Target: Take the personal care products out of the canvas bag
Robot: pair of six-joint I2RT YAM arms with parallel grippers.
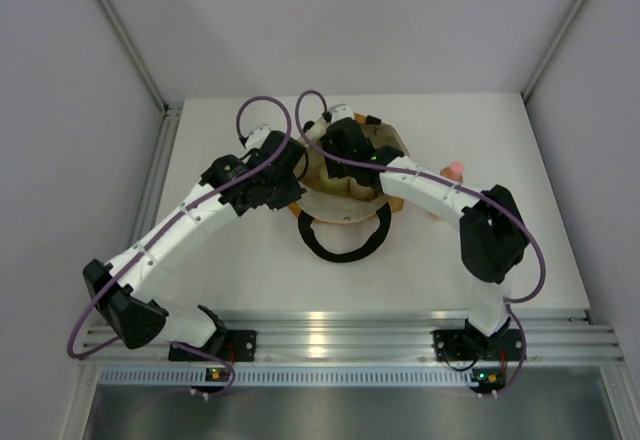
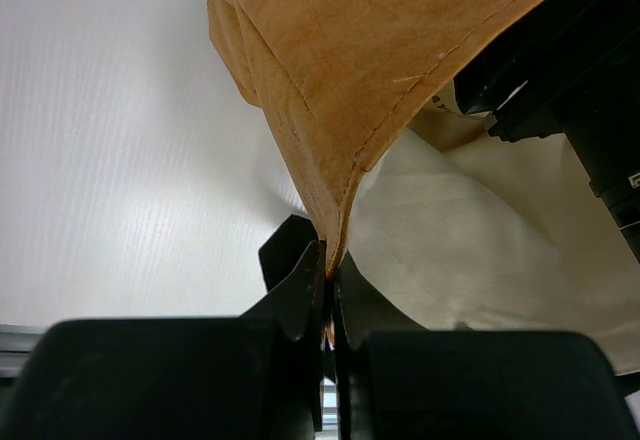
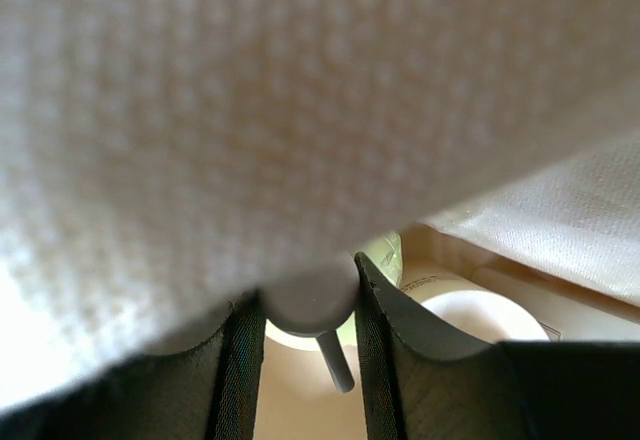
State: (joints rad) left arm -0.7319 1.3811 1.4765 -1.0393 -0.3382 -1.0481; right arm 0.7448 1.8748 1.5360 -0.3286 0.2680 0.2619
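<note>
The canvas bag [image 1: 350, 195] stands at mid-table, mouth up. My left gripper [image 1: 295, 185] is shut on its left rim; in the left wrist view the jaws [image 2: 330, 272] pinch the tan edge [image 2: 340, 60], with cream lining [image 2: 450, 220] to the right. My right gripper [image 1: 350, 155] reaches down into the bag. In the right wrist view its fingers [image 3: 305, 285] close on the white pump top [image 3: 312, 298] of the yellow-green bottle [image 3: 386, 255]. The short cream cylinder [image 3: 470, 312] lies beside it. The orange bottle with pink cap [image 1: 453, 173] stands on the table right of the bag. The clear bottle is hidden.
A black loop handle [image 1: 345, 245] lies on the table in front of the bag. Cream lining fabric [image 3: 300, 90] hangs close over the right wrist camera. Grey walls enclose the table [image 1: 240, 280] at the back and sides.
</note>
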